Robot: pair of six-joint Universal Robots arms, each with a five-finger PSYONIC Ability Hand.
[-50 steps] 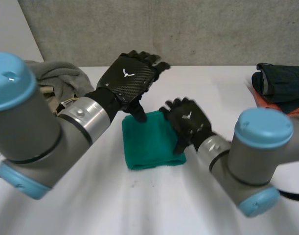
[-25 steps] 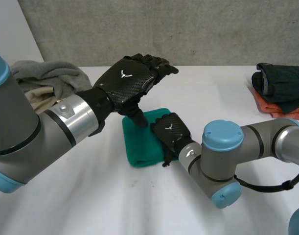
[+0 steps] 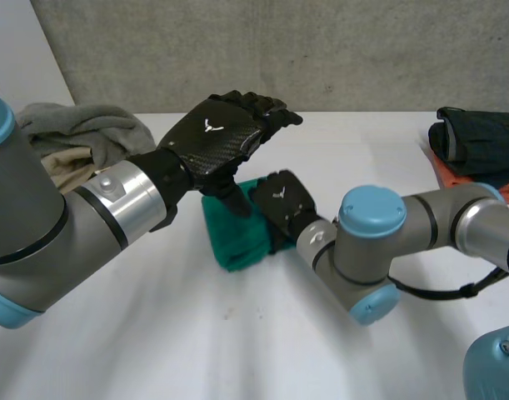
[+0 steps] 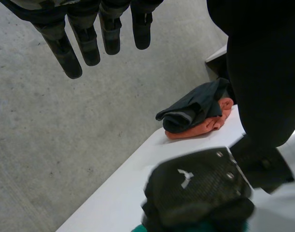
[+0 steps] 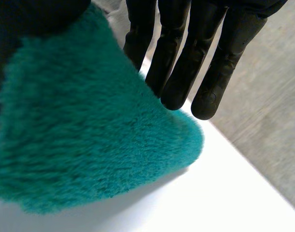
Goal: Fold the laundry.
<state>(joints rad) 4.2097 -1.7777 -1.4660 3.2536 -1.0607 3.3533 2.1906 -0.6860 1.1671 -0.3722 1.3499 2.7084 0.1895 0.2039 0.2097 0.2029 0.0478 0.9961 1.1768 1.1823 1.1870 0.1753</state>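
Stretching straight and side by side, the right hand's fingers (image 5: 178,63) reach past one edge of the green towel (image 5: 89,145), whose fluffy pile lies under the palm. They are uncurled and hold the towel between them and the thumb. In the head view the right hand (image 3: 279,198) lies back-up on the towel's right part, and its grey forearm (image 3: 437,225) runs off toward the table's right edge.

The left hand's fingers (image 4: 87,41) are straight too and a little apart. They point rightward across the table, with nothing in them. Its thumb (image 3: 232,198) points down at the towel just beside the right hand; whether it touches cannot be told. The left hand (image 3: 214,137) hovers above the towel's far left part, and its wrist view shows the right hand's back below the thumb.

The towel lies bunched near the middle of the table, well apart from every edge. A grey cloth (image 3: 92,129) is heaped over a beige cloth (image 3: 67,171) at the far left corner. A dark folded cloth (image 3: 475,133) sits on an orange cloth (image 3: 487,185) at the right edge, toward the far corner.
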